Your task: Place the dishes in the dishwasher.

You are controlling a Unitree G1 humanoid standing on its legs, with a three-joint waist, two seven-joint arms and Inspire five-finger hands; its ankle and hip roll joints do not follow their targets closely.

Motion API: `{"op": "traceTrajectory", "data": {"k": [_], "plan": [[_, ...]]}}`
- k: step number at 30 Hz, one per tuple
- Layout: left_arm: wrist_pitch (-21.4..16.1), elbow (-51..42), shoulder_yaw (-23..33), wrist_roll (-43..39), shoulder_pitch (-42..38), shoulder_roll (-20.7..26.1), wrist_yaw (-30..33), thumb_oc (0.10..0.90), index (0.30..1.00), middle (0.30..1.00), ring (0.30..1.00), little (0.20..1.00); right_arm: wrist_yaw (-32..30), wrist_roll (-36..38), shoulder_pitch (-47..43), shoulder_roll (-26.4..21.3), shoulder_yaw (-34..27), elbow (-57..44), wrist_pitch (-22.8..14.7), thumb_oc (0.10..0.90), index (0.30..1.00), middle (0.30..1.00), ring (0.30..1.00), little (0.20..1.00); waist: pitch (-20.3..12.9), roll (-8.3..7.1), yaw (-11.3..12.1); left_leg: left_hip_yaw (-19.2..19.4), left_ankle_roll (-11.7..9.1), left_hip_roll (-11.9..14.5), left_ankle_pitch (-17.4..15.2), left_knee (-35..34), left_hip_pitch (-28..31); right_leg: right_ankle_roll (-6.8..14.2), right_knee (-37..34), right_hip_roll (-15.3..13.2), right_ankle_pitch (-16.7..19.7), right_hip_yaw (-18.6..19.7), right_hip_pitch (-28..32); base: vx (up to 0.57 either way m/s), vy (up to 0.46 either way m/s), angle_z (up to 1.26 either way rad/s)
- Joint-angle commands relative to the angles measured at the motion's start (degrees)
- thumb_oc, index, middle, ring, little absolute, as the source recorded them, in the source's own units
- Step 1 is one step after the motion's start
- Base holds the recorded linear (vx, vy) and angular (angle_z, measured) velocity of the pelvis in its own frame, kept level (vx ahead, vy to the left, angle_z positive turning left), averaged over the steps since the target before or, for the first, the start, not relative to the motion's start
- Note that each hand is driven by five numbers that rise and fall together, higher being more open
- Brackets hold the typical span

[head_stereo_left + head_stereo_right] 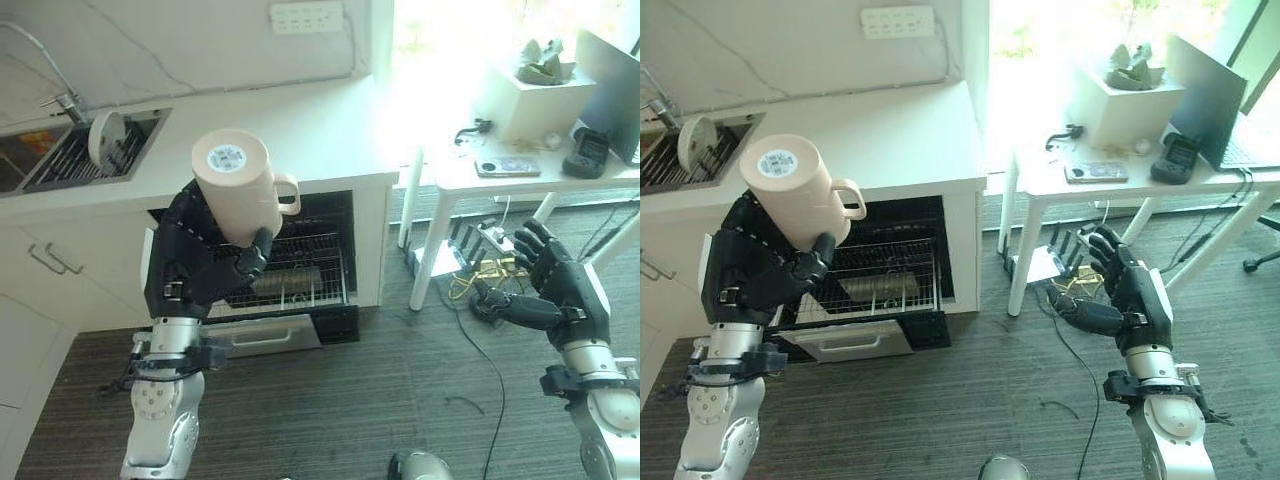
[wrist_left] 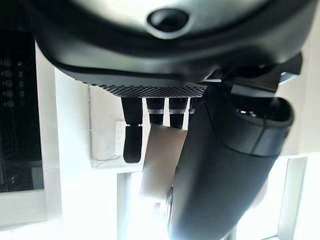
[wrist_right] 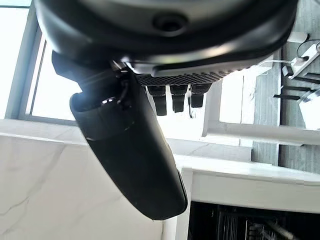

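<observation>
Sitting in the upper left of the frame, a sink (image 1: 60, 150) holds a white plate (image 1: 103, 136) upright in its rack. Just right of it, left of centre, the left hand (image 1: 195, 262) has its fingers and thumb curled round a beige mug (image 1: 237, 185), held upside down with its base and round sticker facing up and its handle pointing right. Behind and below the mug, the open dishwasher (image 1: 300, 262) under the white counter (image 1: 300, 135) shows its wire rack (image 1: 300, 268). At the lower right, the right hand (image 1: 548, 284) hangs spread and empty above the dark floor, below a white table (image 1: 520, 165).
</observation>
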Motion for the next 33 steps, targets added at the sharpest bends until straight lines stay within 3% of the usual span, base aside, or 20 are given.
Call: {"op": "traceTrajectory", "data": {"k": [1, 4, 9, 10, 11, 13, 14, 15, 17, 20, 21, 24, 25, 26, 27, 28, 29, 31, 32, 33], "plan": [[-6.4, -4.8, 3.7, -1.6, -4.1, 3.4, -0.8, 0.400, 0.300, 0.300, 0.300, 0.300, -0.4, -1.3, -5.9, -0.8, -1.9, -4.2, -7.3, 0.800, 0.900, 0.900, 0.900, 0.900, -3.0, -0.90, 1.2, -3.2, 0.5, 2.5, -6.5, 3.9, -1.5, 6.6, -7.3, -1.7, 2.7, 0.3, 3.7, 0.10, 0.190, 0.37], [-5.3, -5.4, 4.2, -3.1, -4.0, 3.4, -2.1, 0.400, 0.300, 0.300, 0.300, 0.300, -0.6, -1.4, -6.0, 0.0, -2.4, -4.7, -7.1, 0.800, 0.900, 0.900, 0.900, 0.900, -2.8, -1.90, 2.0, -3.8, 1.5, 1.8, -7.4, 3.9, -1.5, 7.6, -7.3, -2.9, 3.9, -0.7, 3.3, 0.07, 0.139, 0.33], [-4.7, -6.4, 3.5, -3.0, -4.6, 3.4, -1.3, 0.400, 0.300, 0.300, 0.300, 0.300, -0.9, -2.8, -7.4, -0.6, -0.8, -5.4, -5.9, 0.800, 0.900, 0.900, 0.900, 0.900, -2.5, -2.62, 3.5, -4.4, 1.3, 2.2, -7.2, 3.9, -2.1, 7.0, -7.3, -2.6, 2.4, -1.5, 3.5, 0.01, 0.038, 0.05], [-7.8, -8.0, 1.4, 1.9, 0.2, 2.7, 8.0, 0.400, 0.300, 0.300, 0.300, 0.300, 5.0, 0.7, -11.5, -2.7, 7.7, -5.9, -4.5, 0.800, 0.900, 0.900, 0.900, 0.900, 3.3, -6.39, 11.7, -11.9, 1.3, -3.1, 0.9, 3.9, -7.8, 3.5, -7.3, 3.3, -1.0, 6.6, 6.1, -0.03, -0.115, -0.05], [-7.9, -8.2, 1.8, -0.2, 1.6, 1.8, 5.9, 0.400, 0.300, 0.300, 0.300, 0.300, 4.8, 2.5, -9.8, -3.4, 6.2, -5.9, -5.4, 0.800, 0.900, 0.900, 0.900, 0.900, 3.2, -6.93, 11.5, -8.1, 1.8, -3.5, 1.3, 3.9, -7.4, 3.4, -7.3, 2.5, -1.1, 4.6, 6.7, -0.05, -0.167, -0.19], [-8.2, -8.2, 2.0, -1.2, 2.7, 1.1, 3.7, 0.400, 0.300, 0.300, 0.300, 0.300, 4.7, 3.2, -8.4, -3.4, 4.9, -5.4, -7.2, 0.800, 0.900, 0.900, 0.900, 0.900, 2.9, -6.58, 10.9, -3.9, 2.4, -2.1, -0.2, 3.9, -7.2, 3.5, -7.3, 2.0, -1.0, 1.5, 6.7, 0.01, -0.171, 0.58], [-8.6, -7.4, 2.2, -1.2, 3.8, 1.3, 2.9, 0.400, 0.300, 0.300, 0.300, 0.300, 2.4, 2.0, -7.5, -3.3, 4.4, -5.2, -7.9, 0.800, 0.900, 0.900, 0.900, 0.900, 2.4, -5.87, 10.1, -3.2, 2.3, -1.8, -1.1, 3.9, -6.2, 3.2, -7.3, 2.6, -1.5, 0.5, 7.2, 0.11, -0.076, 1.57], [-7.8, -7.4, 2.8, -2.3, 4.0, 1.3, 3.4, 0.400, 0.300, 0.300, 0.300, 0.300, 1.8, 2.2, -7.2, -3.2, 4.0, -5.1, -7.8, 0.800, 0.900, 0.900, 0.900, 0.900, 2.3, -5.95, 10.1, -4.4, 2.3, -3.3, -1.4, 3.9, -5.3, 3.0, -7.3, 2.7, -1.6, 1.2, 7.4, 0.16, -0.008, 1.50], [-7.8, -7.1, 3.5, -3.8, 4.4, 1.1, 3.0, 0.400, 0.300, 0.300, 0.300, 0.300, 1.5, 1.8, -7.8, -3.0, 4.0, -4.6, -7.4, 0.800, 0.900, 0.900, 0.900, 0.900, 2.0, -5.95, 10.6, -5.8, 1.2, -4.1, 2.4, 3.9, -5.0, 2.5, -7.3, 2.8, -2.0, 2.0, 7.7, 0.11, 0.095, 0.59], [-7.7, -7.2, 3.5, -3.8, 4.4, 0.6, 2.3, 0.400, 0.300, 0.300, 0.300, 0.300, 1.1, 0.6, -8.0, -2.7, 3.8, -5.1, -6.4, 0.800, 0.900, 0.900, 0.900, 0.900, 1.7, -5.41, 10.1, -4.7, 0.0, -0.9, 4.1, 3.9, -5.4, 2.3, -7.3, 2.9, -2.4, 1.7, 8.3, 0.12, 0.201, 0.01], [-7.7, -6.9, 2.5, -2.7, 3.7, 0.3, 2.7, 0.400, 0.300, 0.300, 0.300, 0.300, 1.1, -0.8, -7.7, -2.4, 3.8, -5.2, -6.1, 0.800, 0.900, 0.900, 0.900, 0.900, 0.9, -3.75, 8.7, -4.4, -1.3, 5.5, 2.8, 3.9, -6.6, 2.6, -7.3, 2.9, -2.6, 0.5, 8.6, 0.16, 0.367, 0.13], [-8.0, -5.7, 1.7, -2.1, 2.3, 0.6, 2.6, 0.400, 0.300, 0.300, 0.300, 0.300, 0.9, -0.9, -7.0, -2.8, 3.1, -4.4, -7.1, 0.800, 0.900, 0.900, 0.900, 0.900, 0.3, -2.55, 7.0, -4.2, -2.6, 9.7, 3.7, 3.9, -8.4, 3.0, -7.3, 2.6, -2.9, -0.4, 9.3, 0.16, 0.383, 0.64], [-8.5, -4.9, 1.5, -1.9, 1.4, 1.2, 2.7, 0.400, 0.300, 0.300, 0.300, 0.300, 1.2, 0.7, -7.0, -3.7, 2.2, -3.8, -7.8, 0.800, 0.900, 0.900, 0.900, 0.900, 0.3, -2.47, 6.4, -4.6, -2.4, 9.2, 2.1, 3.9, -7.9, 4.1, -7.3, 1.7, -3.1, -0.3, 10.1, 0.32, 0.838, 0.25], [-8.4, -4.6, 1.6, -1.7, 0.3, 2.1, 2.3, 0.400, 0.300, 0.300, 0.300, 0.300, 1.2, 1.2, -7.4, -4.0, 1.8, -4.2, -7.8, 0.800, 0.900, 0.900, 0.900, 0.900, 0.2, -1.72, 6.4, -6.7, -1.6, 7.4, 0.5, 3.9, -7.4, 6.0, -7.3, -0.4, -0.8, -0.3, 10.5, 0.31, 0.728, -0.08], [-8.0, -4.3, 1.5, -1.5, -0.3, 2.2, 2.0, 0.400, 0.300, 0.300, 0.300, 0.300, 0.8, 0.8, -7.4, -3.7, 1.9, -4.1, -7.6, 0.800, 0.900, 0.900, 0.900, 0.900, 0.3, -1.68, 6.4, -6.7, -1.3, 6.6, 0.4, 3.9, -7.2, 6.7, -7.3, -1.0, -0.1, -0.3, 11.2, 0.46, 0.847, -0.13], [-6.1, -3.9, 1.5, -0.4, -2.0, 2.8, 0.0, 0.400, 0.300, 0.300, 0.300, 0.300, -1.0, 1.5, -7.3, -2.5, 2.2, -4.4, -6.4, 0.800, 0.900, 0.900, 0.900, 0.900, 0.9, -2.04, 6.8, -7.1, 0.8, 2.8, -1.1, 3.9, -5.8, 7.9, -7.3, -3.2, 5.1, -1.1, 14.3, 0.37, 0.519, 0.02], [-5.7, -3.8, 1.5, 0.3, -2.1, 2.8, -0.7, 0.400, 0.300, 0.300, 0.300, 0.300, -0.9, 1.1, -6.7, -1.5, 2.4, -5.1, -6.3, 0.800, 0.900, 0.900, 0.900, 0.900, 1.0, -1.96, 6.8, -7.5, 1.8, 1.7, -2.0, 3.9, -5.0, 8.1, -5.1, -3.6, 7.5, -1.1, 14.4, 0.40, 0.535, 0.12], [-5.5, -3.7, 1.5, 0.9, -1.9, 3.0, -1.6, 0.400, 0.300, 0.300, 0.300, 0.300, -0.4, 0.4, -5.8, -0.5, 2.6, -6.0, -6.6, 0.800, 0.900, 0.900, 0.900, 0.900, 0.9, -1.95, 6.6, -7.8, 2.9, 0.3, -2.9, 3.9, -4.2, 8.3, -0.3, -4.1, 8.9, -0.2, 12.5, 0.19, 0.235, 0.38], [-4.3, -3.9, 1.4, 2.0, -2.2, 3.1, -1.4, 0.400, 0.300, 0.300, 0.300, 0.300, -0.5, -0.4, -5.2, 0.7, 3.6, -6.6, -6.6, 0.800, 0.900, 0.900, 0.900, 0.900, 1.0, -1.45, 5.6, -8.5, 4.0, -0.7, -4.7, 3.9, -2.3, 7.7, 3.3, -3.1, 10.3, 1.3, 8.6, 0.18, 0.154, 0.34], [-4.1, -3.7, 1.1, 2.5, -2.9, 3.5, -0.9, 0.400, 0.300, 0.300, 0.300, 0.300, -1.0, 0.0, -5.6, 1.1, 4.3, -6.3, -6.5, 0.800, 0.900, 0.900, 0.900, 0.900, 0.8, -1.37, 5.4, -8.7, 3.9, -0.7, -5.1, 3.9, -2.1, 7.3, 1.0, -1.4, 9.4, 1.7, 7.8, 0.27, 0.102, 0.02]]}}
